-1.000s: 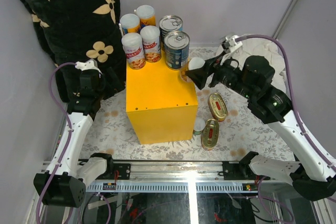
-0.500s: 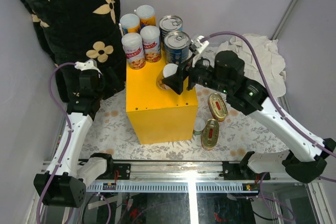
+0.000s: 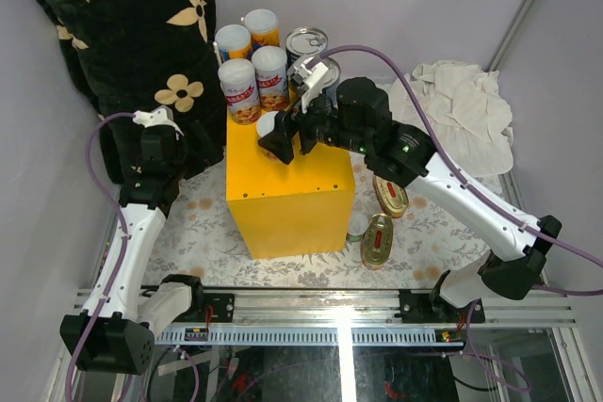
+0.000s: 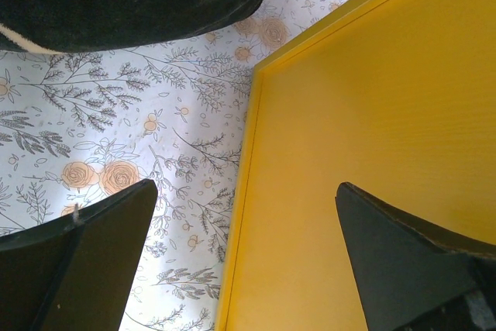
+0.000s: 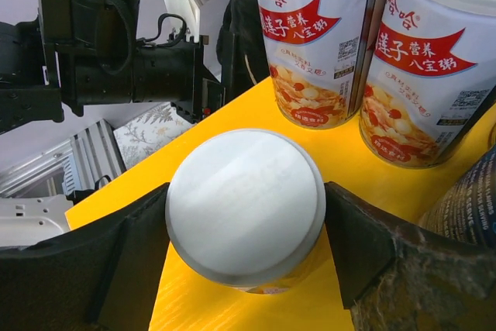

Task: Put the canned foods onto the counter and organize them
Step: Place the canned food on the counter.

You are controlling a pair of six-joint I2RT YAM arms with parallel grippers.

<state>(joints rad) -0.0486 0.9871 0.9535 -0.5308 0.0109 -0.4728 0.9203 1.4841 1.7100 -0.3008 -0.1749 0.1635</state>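
Note:
My right gripper (image 3: 276, 138) is opening around a slim white-lidded can (image 3: 271, 127) on the top of the yellow counter (image 3: 287, 176), just in front of the slim cans standing at its back. In the right wrist view the lid (image 5: 246, 205) sits between my two fingers (image 5: 128, 253), with two red-labelled cans (image 5: 322, 44) behind. Several slim cans (image 3: 252, 68) and two blue-labelled cans (image 3: 306, 44) stand on the counter's rear. Two flat oval gold tins (image 3: 389, 191) and one small can (image 3: 357, 226) lie on the table right of the counter. My left gripper (image 4: 240, 269) is open beside the counter's left wall (image 4: 372, 137).
A black flower-patterned pillow (image 3: 122, 35) leans at the back left, next to the left arm. A crumpled white cloth (image 3: 462, 105) lies at the back right. The table has a floral cover (image 4: 139, 137). A metal rail (image 3: 330, 308) runs along the near edge.
My right arm has swung left across the counter with the slim can, from the counter's right edge to just in front of the standing slim cans. The left arm has not moved.

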